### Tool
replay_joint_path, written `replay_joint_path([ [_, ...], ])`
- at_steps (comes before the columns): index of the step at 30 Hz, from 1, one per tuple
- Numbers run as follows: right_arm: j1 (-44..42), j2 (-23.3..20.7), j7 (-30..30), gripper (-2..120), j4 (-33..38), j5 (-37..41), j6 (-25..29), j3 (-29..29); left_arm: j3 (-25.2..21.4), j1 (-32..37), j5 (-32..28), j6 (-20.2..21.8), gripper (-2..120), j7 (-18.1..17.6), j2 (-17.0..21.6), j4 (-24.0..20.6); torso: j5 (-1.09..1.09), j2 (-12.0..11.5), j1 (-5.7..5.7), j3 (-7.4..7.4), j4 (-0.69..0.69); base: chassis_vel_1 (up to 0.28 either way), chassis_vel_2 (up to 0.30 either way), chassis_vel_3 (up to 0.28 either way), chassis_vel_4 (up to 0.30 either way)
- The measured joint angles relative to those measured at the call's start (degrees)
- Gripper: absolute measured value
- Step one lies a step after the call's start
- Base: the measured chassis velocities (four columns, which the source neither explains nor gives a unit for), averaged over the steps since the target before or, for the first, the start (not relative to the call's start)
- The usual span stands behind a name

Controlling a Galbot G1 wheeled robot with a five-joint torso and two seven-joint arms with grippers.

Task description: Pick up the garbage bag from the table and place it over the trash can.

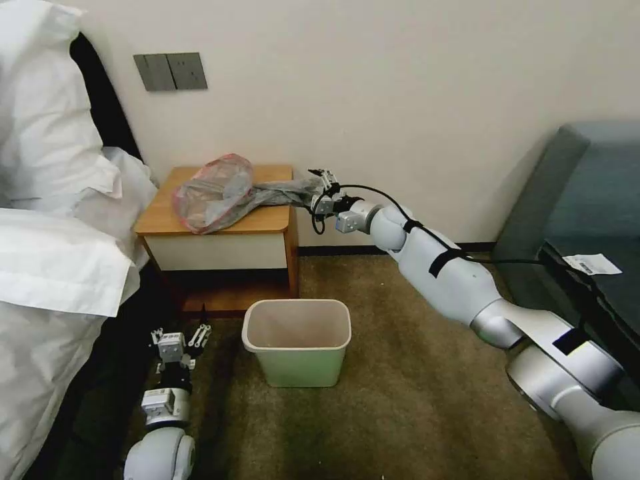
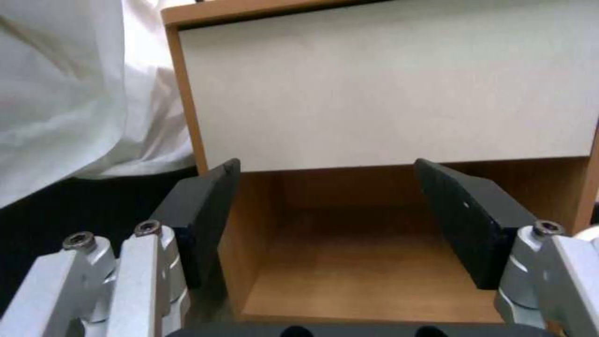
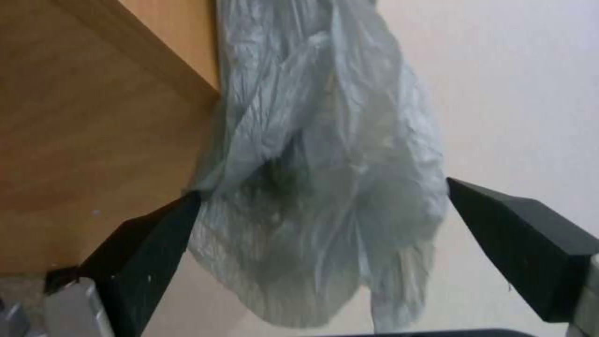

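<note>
R hand (image 1: 325,187) wide open round garbage bag (image 1: 220,193) end off table (image 1: 267,220) edge; L hand (image 1: 180,337) open, low

**Soft, even room light; wrist views blurred up close**

The head view is evenly lit and moderately bright, with no glare on the pale wall (image 1: 400,80). Deep shadow fills the gap between the bed linen (image 1: 53,253) and the counter (image 1: 220,220), and under the counter's shelf. The carpet (image 1: 413,400) looks dim and grainy. In the left wrist view the nearest metal parts are soft. In the right wrist view the garbage bag (image 3: 325,196) is hazy, its creases smeared.
</note>
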Motion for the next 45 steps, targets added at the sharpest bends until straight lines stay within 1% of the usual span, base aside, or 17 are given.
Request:
replay_joint_path([
  [4,0.5,0.4,0.0,100,-0.5,0.8,-0.2,-0.5,0.0,0.0,0.2,-0.2,74,0.0,-0.1,0.2,0.0,0.0,0.0,0.0,-0.02,0.0,0.0,0.0,0.0],
  [7,0.7,0.6,-1.1,100,-0.2,1.3,-0.9,-1.2,0.0,0.1,0.4,-0.3,74,-0.1,-0.3,0.2,0.01,0.0,0.0,0.0,0.01,0.0,0.0,0.0,0.0],
  [10,0.5,-0.6,-2.9,100,2.4,2.0,-1.7,-2.2,-0.2,0.5,0.5,-0.4,74,-0.1,-0.4,0.2,0.0,0.0,-0.01,0.0,0.02,0.0,0.0,0.0,0.0],
  [12,-0.2,-2.4,-3.4,100,4.9,3.7,-2.7,-3.7,-0.7,0.7,0.6,-1.0,74,-0.2,-0.4,0.3,0.01,0.0,-0.01,0.0,-0.02,0.0,0.0,0.0,0.0],
  [15,-0.4,-2.6,-3.3,100,5.3,4.3,-3.1,-3.9,-0.8,0.8,0.7,-1.4,74,-0.2,-0.4,0.5,0.01,0.0,-0.01,-0.01,-0.02,0.0,0.0,0.0,0.0],
  [18,-0.4,-2.0,-2.8,100,4.3,4.5,-3.1,-3.7,-0.9,0.9,0.8,-1.5,74,-0.2,-0.4,0.5,0.01,0.0,-0.01,0.0,0.0,0.0,0.0,0.0,0.0],
  [21,0.6,-0.3,-1.7,100,1.4,4.6,-2.4,-3.7,-0.9,0.7,0.9,-1.5,74,-0.2,-0.5,0.5,0.0,0.0,-0.01,0.0,0.0,0.0,0.0,0.0,0.0],
  [31,2.2,0.3,-1.6,100,-2.2,4.5,-1.4,-4.2,-1.0,0.8,1.0,-1.5,73,-0.3,-0.6,0.3,0.0,0.0,-0.01,0.0,0.0,0.0,0.0,0.0,0.0],
  [32,2.2,0.4,-1.6,93,-2.3,4.5,-1.3,-4.2,-1.0,0.8,1.0,-1.5,73,-0.3,-0.6,0.4,0.0,0.0,0.0,0.0,0.0,0.0,0.0,0.0,0.0],
  [34,2.2,0.4,-1.5,90,-2.4,4.5,-1.3,-4.2,-1.0,0.8,1.1,-1.5,73,-0.3,-0.6,0.4,0.0,0.0,-0.01,0.0,0.0,0.0,0.0,0.0,0.0],
  [36,2.5,0.4,-1.5,82,-2.4,4.6,-1.3,-4.2,-0.8,0.8,1.2,-1.5,73,-0.3,-0.6,0.4,0.0,0.0,-0.01,0.0,0.0,0.0,0.0,0.0,0.0],
  [37,2.6,0.4,-1.6,75,-2.3,4.6,-1.3,-4.2,-0.8,0.7,1.3,-1.5,73,-0.3,-0.7,0.5,0.0,0.0,-0.01,0.0,0.0,0.0,0.0,0.0,0.0],
  [38,2.6,0.4,-1.6,75,-2.3,4.6,-1.3,-4.2,-0.8,0.7,1.3,-1.5,73,-0.3,-0.7,0.5,0.0,0.0,-0.01,0.0,0.0,0.0,0.0,0.0,0.0],
  [41,3.0,0.5,-1.6,62,-2.2,4.6,-1.3,-4.2,-0.7,0.7,1.4,-1.5,73,-0.3,-0.7,0.8,0.0,0.0,-0.01,0.0,0.0,0.0,0.0,0.0,0.0],
  [42,3.0,0.6,-1.6,59,-2.2,4.6,-1.3,-4.3,-0.7,0.7,1.5,-1.5,73,-0.3,-0.8,0.8,0.0,0.0,-0.01,0.0,0.0,0.0,0.0,0.0,0.0],
  [43,3.0,0.6,-1.6,59,-2.2,4.6,-1.3,-4.3,-0.7,0.7,1.5,-1.5,73,-0.3,-0.8,0.8,0.0,0.0,-0.01,0.0,0.0,0.0,0.0,0.0,0.0],
  [45,3.1,0.5,-1.6,49,-2.0,4.7,-1.3,-4.5,-0.6,0.8,1.5,-1.6,73,-0.4,-0.8,0.9,0.01,0.0,-0.01,0.0,0.0,0.0,0.0,0.0,0.0],
])
